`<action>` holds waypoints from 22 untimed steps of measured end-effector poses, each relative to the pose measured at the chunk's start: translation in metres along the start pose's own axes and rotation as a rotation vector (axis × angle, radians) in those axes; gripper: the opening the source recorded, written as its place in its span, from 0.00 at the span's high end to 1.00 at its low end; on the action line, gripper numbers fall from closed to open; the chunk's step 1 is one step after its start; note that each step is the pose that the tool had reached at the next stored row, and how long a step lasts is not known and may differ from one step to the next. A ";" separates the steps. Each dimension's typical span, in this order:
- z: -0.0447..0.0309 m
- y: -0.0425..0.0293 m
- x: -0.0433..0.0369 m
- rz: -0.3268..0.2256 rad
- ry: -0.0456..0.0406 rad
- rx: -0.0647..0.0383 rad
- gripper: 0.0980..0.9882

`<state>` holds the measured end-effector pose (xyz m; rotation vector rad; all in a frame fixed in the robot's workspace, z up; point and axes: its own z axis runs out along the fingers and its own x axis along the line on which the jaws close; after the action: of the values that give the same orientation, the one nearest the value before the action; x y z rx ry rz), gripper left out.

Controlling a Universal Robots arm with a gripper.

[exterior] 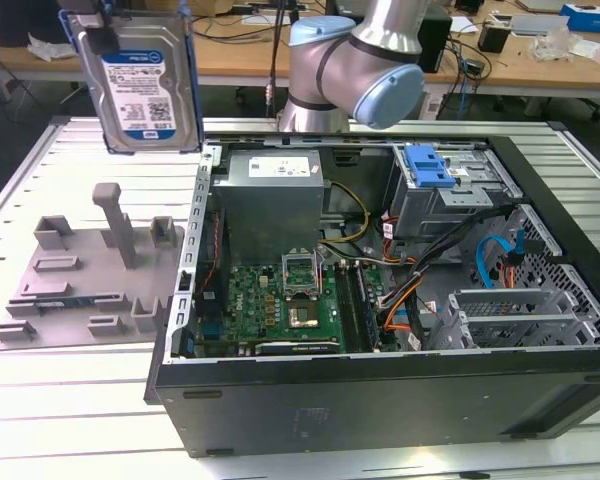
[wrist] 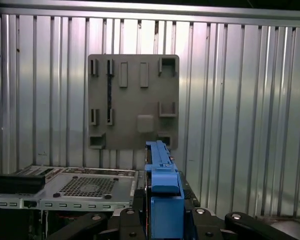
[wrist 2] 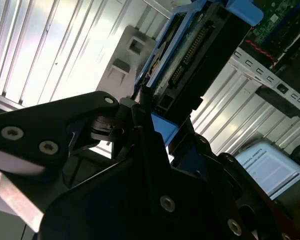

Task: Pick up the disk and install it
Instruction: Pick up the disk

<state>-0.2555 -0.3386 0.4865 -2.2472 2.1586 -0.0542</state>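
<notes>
Okay, end effector (wrist 2: 152,112) clamped on the flat silver hard disk in its blue plastic frame (exterior: 142,88), upright, high above the grey moulded fixture plate (exterior: 80,295). We judge the carry wants a firm grip and clearance over the open black computer case (exterior: 380,400).

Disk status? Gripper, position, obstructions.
Gripper shut on the flat silver hard drive in its blue plastic carrier frame. Drive in the air, clear of the grey plastic fixture plate, outside the open black computer case. Nothing seen blocking it.
</notes>
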 end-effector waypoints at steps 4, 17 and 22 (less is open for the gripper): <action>0.0005 -0.0130 0.0045 0.000 0.0001 0.000 0.69; 0.0031 -0.0701 0.0277 0.000 0.0000 0.000 0.69; 0.0041 -0.0911 0.0393 0.000 -0.0001 0.000 0.69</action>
<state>-0.1628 -0.3742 0.4866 -2.2471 2.1583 -0.0544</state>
